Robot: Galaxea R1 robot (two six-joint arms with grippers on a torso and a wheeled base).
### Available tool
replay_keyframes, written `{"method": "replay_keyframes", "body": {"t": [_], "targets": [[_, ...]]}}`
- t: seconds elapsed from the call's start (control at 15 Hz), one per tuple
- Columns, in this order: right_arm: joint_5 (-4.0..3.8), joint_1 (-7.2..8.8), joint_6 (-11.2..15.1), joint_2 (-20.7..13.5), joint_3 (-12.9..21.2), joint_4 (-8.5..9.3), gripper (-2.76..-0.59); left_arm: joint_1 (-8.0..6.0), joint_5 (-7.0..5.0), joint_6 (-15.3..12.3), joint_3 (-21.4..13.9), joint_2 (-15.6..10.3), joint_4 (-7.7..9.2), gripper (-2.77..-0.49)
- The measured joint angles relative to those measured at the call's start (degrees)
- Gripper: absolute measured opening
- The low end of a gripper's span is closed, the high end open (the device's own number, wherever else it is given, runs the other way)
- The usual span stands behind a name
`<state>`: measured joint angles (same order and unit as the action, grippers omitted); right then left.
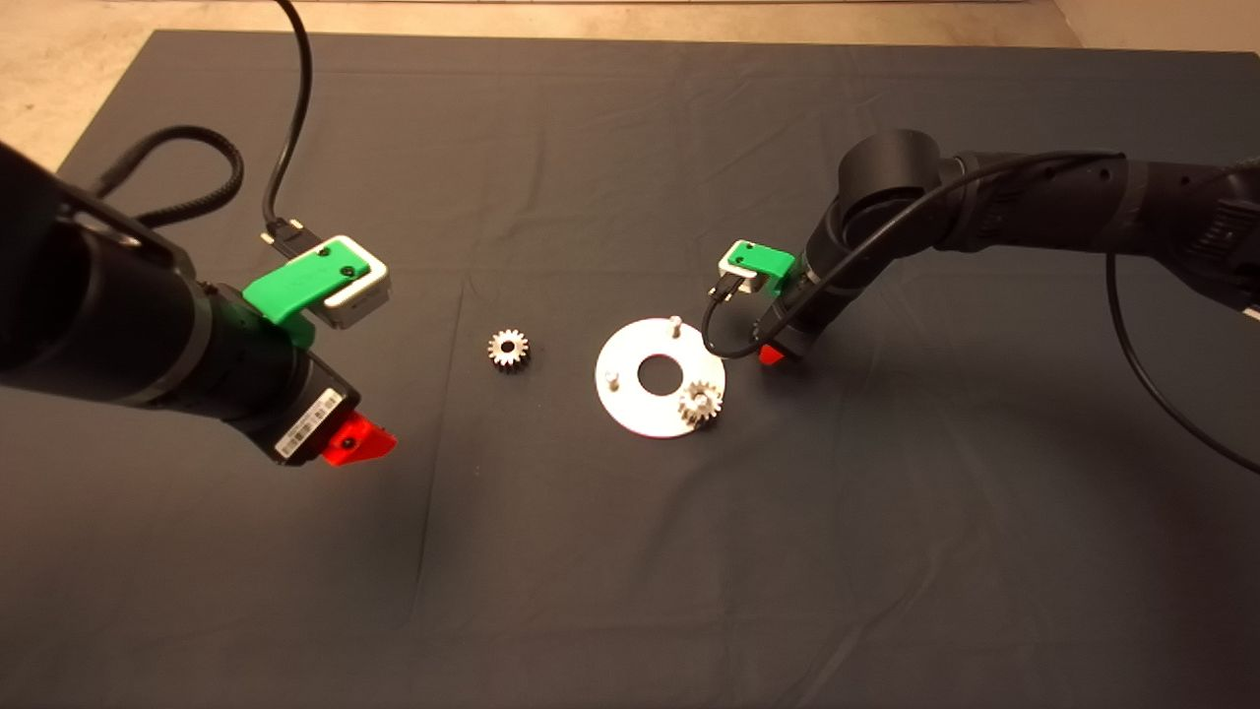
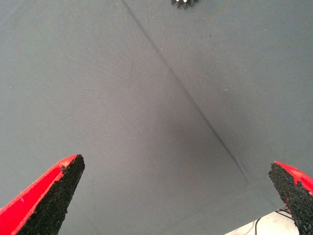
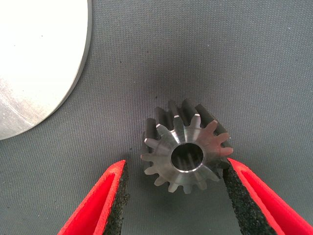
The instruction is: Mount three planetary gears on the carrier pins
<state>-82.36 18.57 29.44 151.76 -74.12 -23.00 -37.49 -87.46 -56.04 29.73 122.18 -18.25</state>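
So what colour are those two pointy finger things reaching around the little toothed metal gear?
Red fingers with black pads, clearest in the right wrist view.

Left tool (image 2: 176, 196) spread wide over the mat; right tool (image 3: 173, 196) lowered, fingers apart

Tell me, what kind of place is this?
Probably a robot test bench: a dark cloth mat, a flat silver disc with upright pegs, a small steel toothed gear, bare floor beyond.

A dark mat (image 1: 630, 551) covers the table. On it lie a silver-white disc (image 1: 630, 399) near the middle, one gear (image 1: 509, 349) left of it, and another gear (image 3: 186, 147) just right of the disc.
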Motion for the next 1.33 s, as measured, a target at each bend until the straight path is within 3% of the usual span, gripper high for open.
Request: {"method": "replay_keyframes", "body": {"t": [0.2, 0.27, 1.33], "targets": [[2.45, 0.0, 0.0, 0.0, -0.1, 0.0, -2.14, -0.02, 0.02, 0.0, 0.0, -0.1, 0.0, -0.49], [2.84, 0.0, 0.0, 0.0, -0.1, 0.01, -2.2, 0.0, 0.0, 0.0, 0.0, -0.2, 0.0, -0.49], [2.93, 0.0, 0.0, -0.2, -0.1, 0.02, -2.39, -0.52, 0.02, 0.0, -0.2, -0.4, 0.04, -0.49]]}}
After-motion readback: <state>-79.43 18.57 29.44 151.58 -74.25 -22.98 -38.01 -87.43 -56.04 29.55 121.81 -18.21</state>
